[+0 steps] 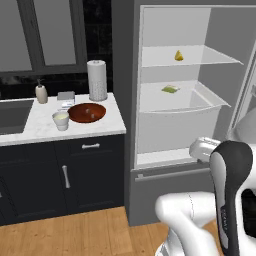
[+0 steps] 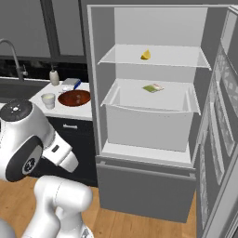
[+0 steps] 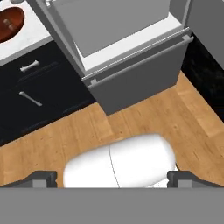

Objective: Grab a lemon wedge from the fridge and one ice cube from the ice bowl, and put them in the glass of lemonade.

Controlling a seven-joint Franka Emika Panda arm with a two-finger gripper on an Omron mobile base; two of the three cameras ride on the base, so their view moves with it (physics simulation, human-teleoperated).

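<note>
The fridge (image 1: 125, 100) (image 2: 139, 186) stands open, its white shelves showing. A tiny yellow lemon wedge (image 1: 178, 55) (image 2: 146, 55) lies on the upper shelf. On the white counter to the left sit the reddish-brown ice bowl (image 1: 87, 113) (image 2: 74, 98) (image 3: 8, 24) and, beside it, the glass of lemonade (image 1: 61, 120) (image 2: 48, 100). My gripper (image 3: 112, 179) hangs low in front of the fridge and points down at the floor. It is open, its fingertips (image 3: 41, 178) wide apart with nothing between them.
A flat green-yellow packet (image 1: 170, 89) (image 2: 153, 88) lies on the lower shelf. A paper towel roll (image 1: 97, 80), a soap dispenser (image 1: 41, 93) and a sink (image 1: 12, 115) share the counter. The open fridge door (image 2: 218, 139) stands at the right. Wooden floor (image 3: 131, 118) lies below.
</note>
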